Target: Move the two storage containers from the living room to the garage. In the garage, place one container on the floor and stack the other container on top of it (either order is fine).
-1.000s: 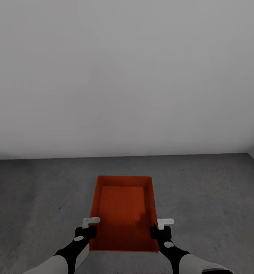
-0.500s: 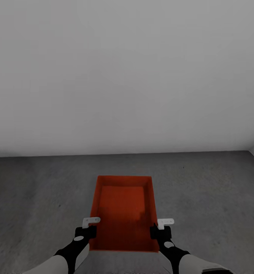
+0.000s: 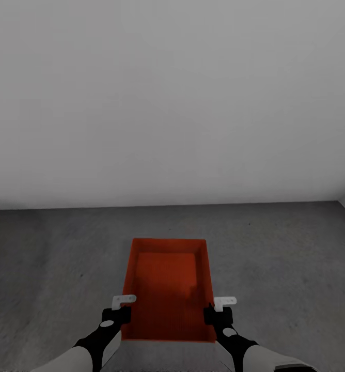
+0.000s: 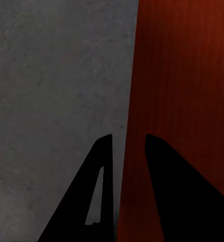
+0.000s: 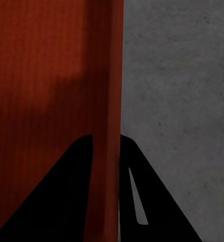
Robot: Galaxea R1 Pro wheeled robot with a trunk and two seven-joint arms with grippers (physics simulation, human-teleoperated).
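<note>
L fingers [image 4: 104,166] straddle the bin's [image 3: 167,284] left long wall: one blade outside, one inside, pinched onto the thin rim. R fingers [image 5: 84,166] same on the right long wall, wall running up between the blades. In the head view we see the left gripper [image 3: 122,305] and right gripper [image 3: 220,306] each clamped near the bin's near end, on opposite sides.

Bin: orange-red, open top, no lid, nothing inside. It sits between our arms, over the grey concrete floor [image 3: 48,258], plain pale wall [image 3: 172,103] beyond.

Handling, our read: light, empty, walls thin so prob. some flex under a pinch. Both holds sit at the near end, so the far end could sag or swing; a mid-wall grip would balance better. Smooth plastic look, may slip if tilted.

Hard to tell: whether the bin's base touches the floor or hangs just above it. Near wall partly cut off by our wrists. Fingertips dark but clearly visible in both wrist views. No second bin in view.
</note>
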